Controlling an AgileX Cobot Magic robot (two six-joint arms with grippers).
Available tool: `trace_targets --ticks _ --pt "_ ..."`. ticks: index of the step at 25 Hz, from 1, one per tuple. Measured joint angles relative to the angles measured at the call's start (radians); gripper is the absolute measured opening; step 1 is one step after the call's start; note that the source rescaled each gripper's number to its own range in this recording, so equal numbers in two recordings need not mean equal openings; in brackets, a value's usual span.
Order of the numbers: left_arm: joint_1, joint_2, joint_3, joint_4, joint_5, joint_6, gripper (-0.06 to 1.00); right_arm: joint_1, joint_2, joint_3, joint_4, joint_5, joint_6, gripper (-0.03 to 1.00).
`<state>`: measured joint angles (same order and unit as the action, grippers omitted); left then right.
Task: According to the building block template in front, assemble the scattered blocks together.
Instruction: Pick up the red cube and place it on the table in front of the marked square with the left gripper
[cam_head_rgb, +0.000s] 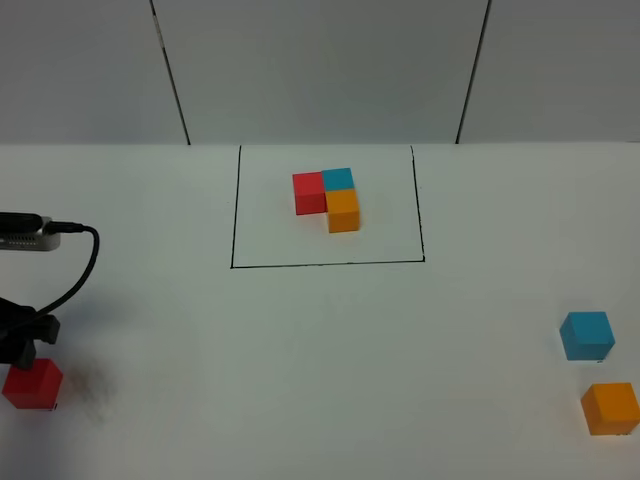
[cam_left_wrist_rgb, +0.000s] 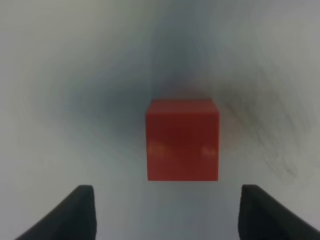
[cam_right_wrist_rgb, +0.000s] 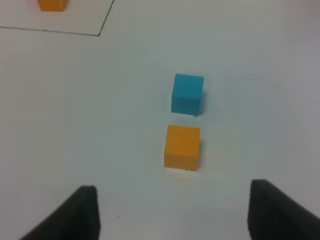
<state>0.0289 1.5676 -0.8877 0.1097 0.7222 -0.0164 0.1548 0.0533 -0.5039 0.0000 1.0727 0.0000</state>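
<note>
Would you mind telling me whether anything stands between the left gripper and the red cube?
Nothing visible does. The red cube lies just ahead of the open left gripper, with only table showing between them.

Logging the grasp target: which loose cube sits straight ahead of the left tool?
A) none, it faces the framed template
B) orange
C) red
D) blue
C: the left wrist view shows the red cube centred just beyond the open left tool, with no other cube in that view.
</note>
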Motion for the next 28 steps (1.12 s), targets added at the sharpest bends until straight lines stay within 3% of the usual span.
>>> trace_targets --ticks 28 --pt "0.0 0.085 0.0 -0.018 -0.096 -0.001 0.94 0.0 0.0 0.0 0.0 0.0 0.0 0.34"
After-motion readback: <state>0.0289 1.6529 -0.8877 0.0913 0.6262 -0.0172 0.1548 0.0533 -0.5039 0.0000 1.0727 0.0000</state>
